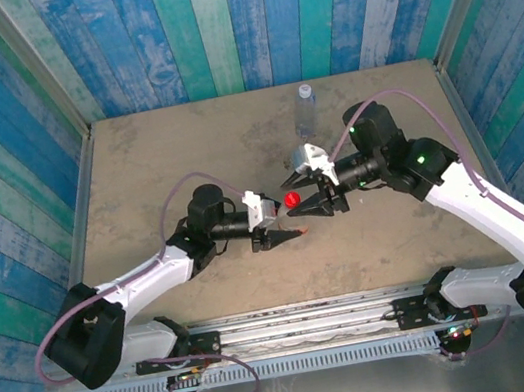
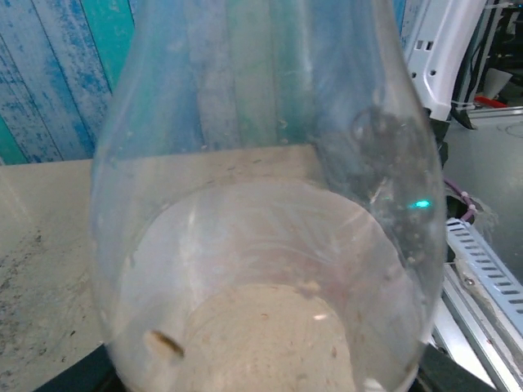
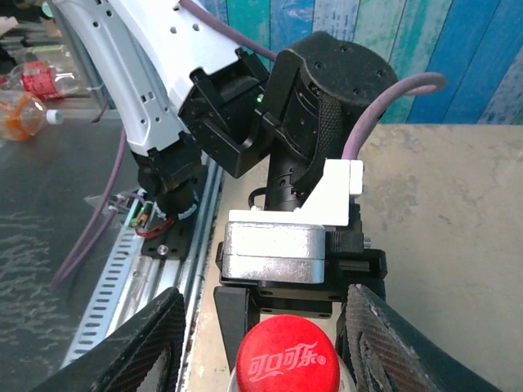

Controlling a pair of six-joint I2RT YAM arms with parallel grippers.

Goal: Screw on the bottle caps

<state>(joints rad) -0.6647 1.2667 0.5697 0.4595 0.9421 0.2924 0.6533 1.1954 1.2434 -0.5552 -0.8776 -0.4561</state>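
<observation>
Tabletop (image 1: pixel 165 162): tan and scuffed, carrying the whole scene. All places below are given from the red cap.

Left gripper (image 1: pixel 285 238): just left of and nearer than the red cap in the top view. It is clamped on the clear bottle, and its dark fingers show at the lower corners of the left wrist view, against the bottle's sides.

Clear bottle (image 2: pixel 270 245): held in the left gripper on the near-left side of the red cap. Its see-through wall spans most of the left wrist view, narrowing toward the top. No label can be made out there.

Red cap (image 1: pixel 291 198): a small, bright red disc between the two grippers at mid-tabletop. The right wrist view shows its top face with white script (image 3: pixel 286 359). How far it is threaded on cannot be told.

Right gripper (image 1: pixel 309 203): just right of the red cap, pointing left at it. The jaws are spread, with one finger (image 3: pixel 139 347) on each side of the cap and a gap visible on both sides.

Far bottle (image 1: pixel 305 115): upright on the tabletop, beyond and slightly right of the red cap, well apart from the left gripper. It is plain and bluish.

Pale cap (image 1: pixel 304 91): on top of the far bottle, beyond the red cap.
</observation>
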